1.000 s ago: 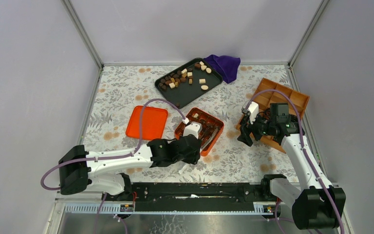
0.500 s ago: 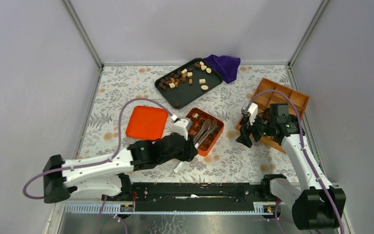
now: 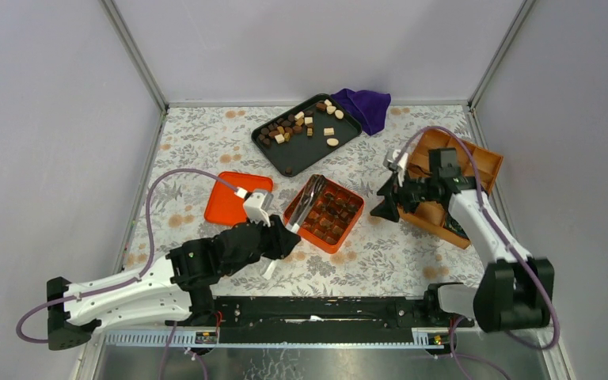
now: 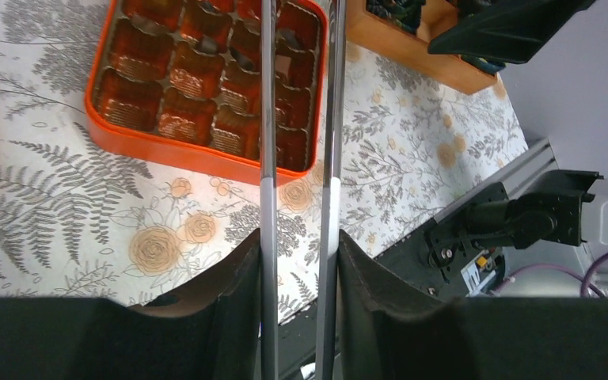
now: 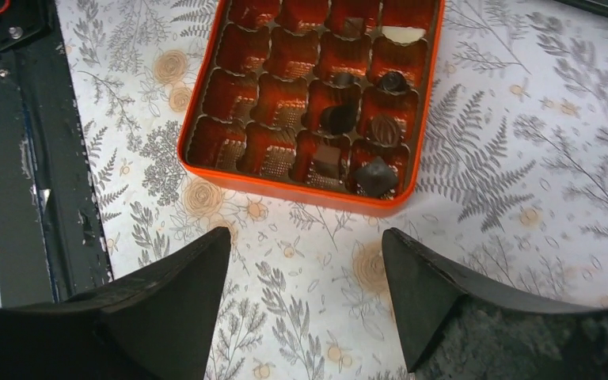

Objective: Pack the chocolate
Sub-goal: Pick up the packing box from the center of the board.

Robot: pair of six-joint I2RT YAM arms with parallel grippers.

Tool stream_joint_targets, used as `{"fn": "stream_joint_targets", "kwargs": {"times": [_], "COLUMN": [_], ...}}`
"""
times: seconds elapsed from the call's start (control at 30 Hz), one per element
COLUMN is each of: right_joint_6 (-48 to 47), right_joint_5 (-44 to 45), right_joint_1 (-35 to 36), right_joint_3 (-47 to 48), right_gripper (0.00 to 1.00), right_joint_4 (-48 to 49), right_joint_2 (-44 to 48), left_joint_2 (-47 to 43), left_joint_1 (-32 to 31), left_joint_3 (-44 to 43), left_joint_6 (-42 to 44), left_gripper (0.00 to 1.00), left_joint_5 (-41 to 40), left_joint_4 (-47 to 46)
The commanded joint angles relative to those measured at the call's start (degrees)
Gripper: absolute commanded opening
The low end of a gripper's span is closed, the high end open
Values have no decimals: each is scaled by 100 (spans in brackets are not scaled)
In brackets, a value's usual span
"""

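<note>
The chocolate lies as several small brown and cream pieces on a black tray at the back. An orange compartment box in the middle holds several pieces, mostly dark, one white. My left gripper is shut on metal tongs, whose two arms reach over the box's left part; their tips are cut off in the left wrist view. My right gripper is open and holds nothing, just right of the box.
An orange lid lies flat left of the box. A purple cloth sits at the back by the tray. A brown wooden divided crate stands at the right under the right arm.
My left arm has moved up and slightly left, swinging the tongs from the box's middle to its left. The right gripper has moved up and slightly left.
</note>
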State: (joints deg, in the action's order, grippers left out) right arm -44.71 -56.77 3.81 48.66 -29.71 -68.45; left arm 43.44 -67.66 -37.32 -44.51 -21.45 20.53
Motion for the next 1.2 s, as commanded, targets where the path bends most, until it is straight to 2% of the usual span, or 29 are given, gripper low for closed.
{"fn": "stream_joint_targets", "kwargs": {"times": [0.0,0.17,0.3,0.47,0.67,0.83,0.97,1.17], "right_joint_6": [60,273,758,1126,1210,1316,1268,1046], "right_joint_5": [107,987,1212,1620,2320,2997,3424,3541], "right_joint_1": [431,626,642,847,1289,1634,1748,1894], "right_joint_3": [613,882,879,778,1575,1849,1997,1798], "right_gripper": [74,71,69,69,67,63,58,50], "right_joint_4": [-46,-54,294,907,521,572,410,350], "right_joint_2": [-678,-885,-1068,-1448,-2322,-2790,-3107,-3255], "left_joint_2": [-258,-687,-749,-724,-417,-100,-388,-1000], "left_joint_1": [77,77,77,77,77,77,77,77], "left_joint_3": [125,460,517,819,767,367,559,746], "left_joint_6": [144,-136,-536,-536,-559,-356,-371,-424], "left_gripper": [40,40,39,38,38,37,37,37], "left_joint_5": [-691,-693,-473,-188,-72,73,55,-124], "left_joint_4": [-223,-434,-365,-512,-833,-586,-569,-351]}}
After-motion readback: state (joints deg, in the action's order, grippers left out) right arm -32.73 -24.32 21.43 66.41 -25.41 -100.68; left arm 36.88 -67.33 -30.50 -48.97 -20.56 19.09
